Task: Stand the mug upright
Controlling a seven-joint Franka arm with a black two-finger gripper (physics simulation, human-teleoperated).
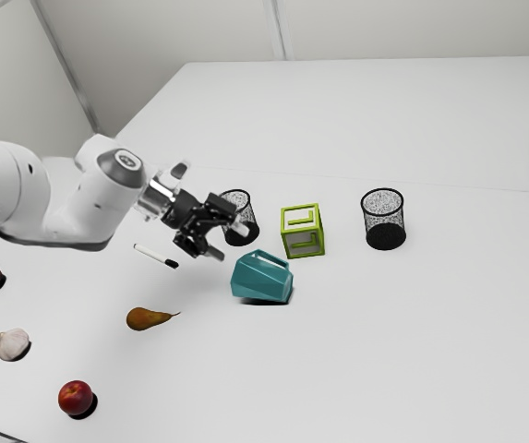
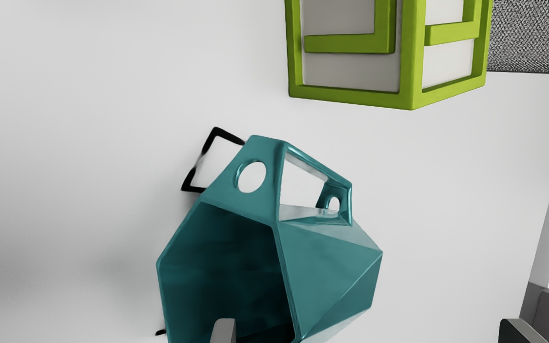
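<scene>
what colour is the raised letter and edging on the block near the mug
Lime green on the block, seen best in the wrist view.

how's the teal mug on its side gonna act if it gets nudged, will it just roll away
Probably not far: the mug has flat, angular facets, so it would more likely rock from one to the next than roll smoothly. The handle sticks out and could stop a full turn. Its crisp edges suggest a stiff body that shouldn't squash.

Brightly lit, perhaps from above
</scene>
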